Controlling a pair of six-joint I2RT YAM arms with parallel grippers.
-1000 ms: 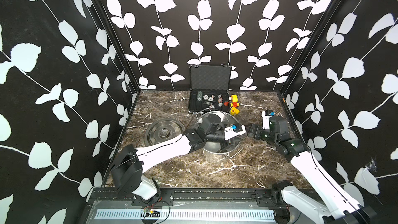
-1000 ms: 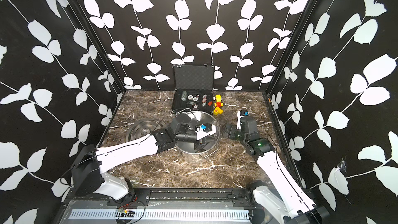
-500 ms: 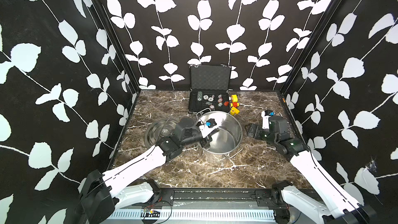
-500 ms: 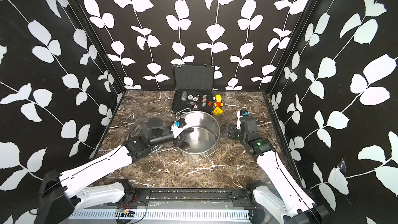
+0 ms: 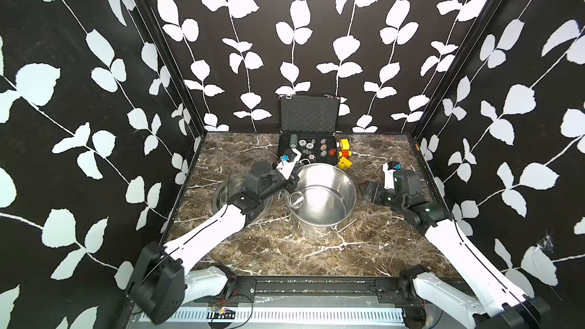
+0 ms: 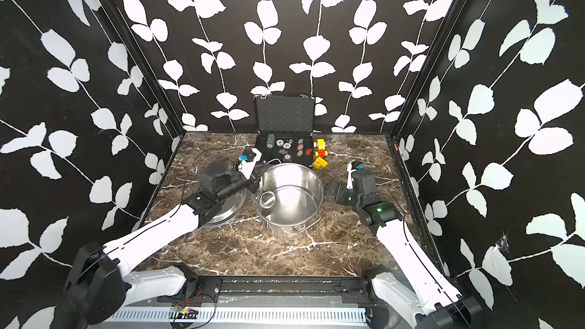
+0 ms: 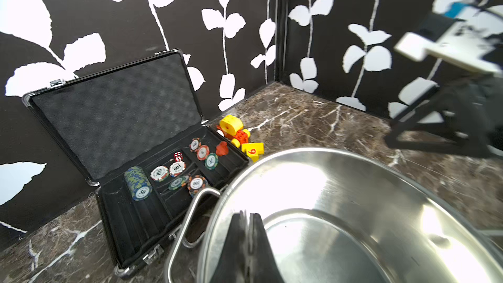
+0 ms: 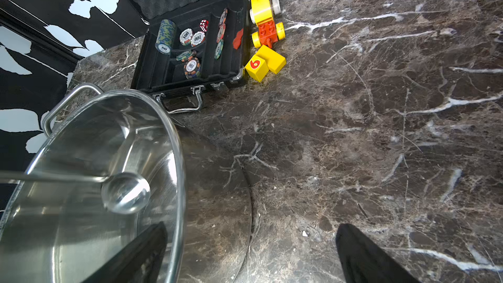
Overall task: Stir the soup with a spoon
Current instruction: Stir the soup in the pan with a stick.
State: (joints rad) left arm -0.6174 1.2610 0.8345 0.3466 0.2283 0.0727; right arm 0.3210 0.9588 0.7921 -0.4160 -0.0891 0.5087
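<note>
A steel pot (image 5: 316, 229) stands mid-table, seen in both top views, its inside bare shiny metal; no soup shows. My left gripper (image 5: 291, 183) hangs over the pot's left rim (image 7: 326, 151), shut on the handle of the silver spoon. The spoon's round bowl (image 5: 297, 199) hangs inside the pot near its left wall; the right wrist view shows the bowl (image 8: 125, 193) and the handle running away from it. In the left wrist view the left gripper (image 7: 248, 215) has its jaws pressed together. My right gripper (image 5: 367, 189) is open beside the pot's right side, holding nothing (image 8: 251, 228).
The pot's lid (image 5: 226, 189) lies on the marble left of the pot, partly under my left arm. An open black case of poker chips (image 5: 308, 115) stands against the back wall. Yellow and red toy blocks (image 5: 344, 153) sit right of the case.
My left arm has drawn back from over the pot's middle to its left rim, taking the spoon along. The right arm has stayed where it was.
</note>
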